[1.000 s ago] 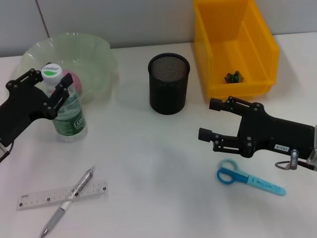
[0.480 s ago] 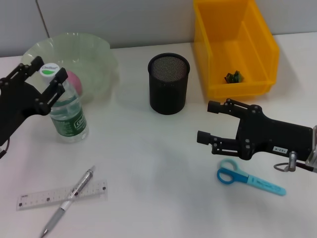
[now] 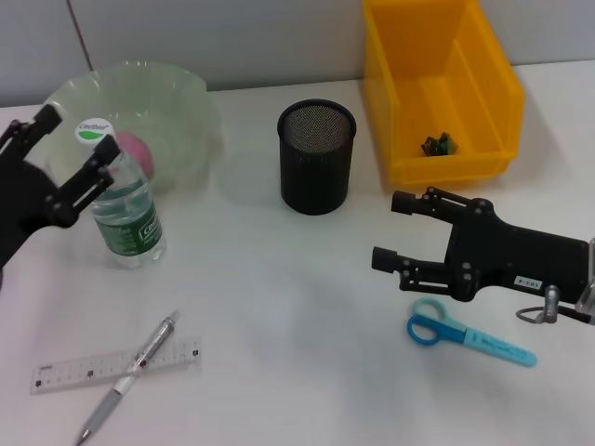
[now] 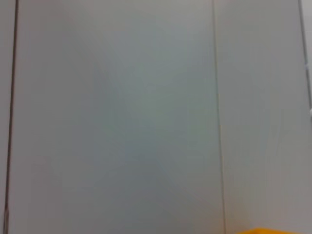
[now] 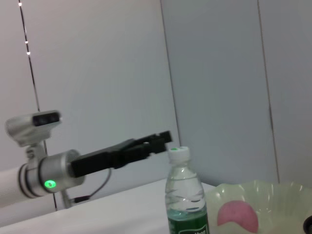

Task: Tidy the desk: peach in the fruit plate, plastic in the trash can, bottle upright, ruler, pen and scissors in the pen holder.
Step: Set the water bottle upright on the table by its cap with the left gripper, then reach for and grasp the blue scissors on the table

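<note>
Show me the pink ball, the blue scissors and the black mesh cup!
Matte pink ball, the peach (image 3: 137, 151): head view, its visible side inside the green bowl.
Blue-handled scissors (image 3: 469, 338): head view, where handles meet sheath.
Black wire-mesh cup, the pen holder (image 3: 317, 167): head view, front wall.

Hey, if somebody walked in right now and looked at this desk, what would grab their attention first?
Probably the bright yellow rectangular plastic bin at the far right, with a small dark scrap inside. Next, the clear plastic water bottle with a green label standing upright at the left, the open left tool just short of its cap, just in front of the translucent pale-green bowl holding a pink ball. The open right tool hovers beside blue-handled scissors.
</note>
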Motion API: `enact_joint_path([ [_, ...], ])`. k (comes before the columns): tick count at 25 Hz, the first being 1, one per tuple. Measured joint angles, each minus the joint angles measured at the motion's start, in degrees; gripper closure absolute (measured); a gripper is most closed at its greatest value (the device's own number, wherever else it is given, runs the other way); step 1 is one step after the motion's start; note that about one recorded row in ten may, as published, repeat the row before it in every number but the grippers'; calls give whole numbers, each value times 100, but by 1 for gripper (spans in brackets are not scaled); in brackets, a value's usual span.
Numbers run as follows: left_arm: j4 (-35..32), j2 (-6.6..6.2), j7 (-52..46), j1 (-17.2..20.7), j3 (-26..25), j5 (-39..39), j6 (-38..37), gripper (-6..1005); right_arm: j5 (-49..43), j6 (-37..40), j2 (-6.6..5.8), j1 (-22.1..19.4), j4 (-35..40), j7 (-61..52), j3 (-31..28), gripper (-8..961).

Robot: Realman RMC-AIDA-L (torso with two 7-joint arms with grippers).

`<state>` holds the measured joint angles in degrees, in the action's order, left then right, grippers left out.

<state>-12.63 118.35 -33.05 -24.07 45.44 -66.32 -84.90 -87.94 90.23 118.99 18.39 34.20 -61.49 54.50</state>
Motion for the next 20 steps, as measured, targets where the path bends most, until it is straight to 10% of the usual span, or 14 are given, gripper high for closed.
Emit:
enact_joint_path([
  [13,-997,-74,-159,1185,382,-828,-1110,201,-212,32,-124,-33,556,-1187,-110,130],
  [20,-1011,-135,-240,1228,389,-1074,-1278,201,-3036,339,-89,139,3734,-5662,-153,133],
])
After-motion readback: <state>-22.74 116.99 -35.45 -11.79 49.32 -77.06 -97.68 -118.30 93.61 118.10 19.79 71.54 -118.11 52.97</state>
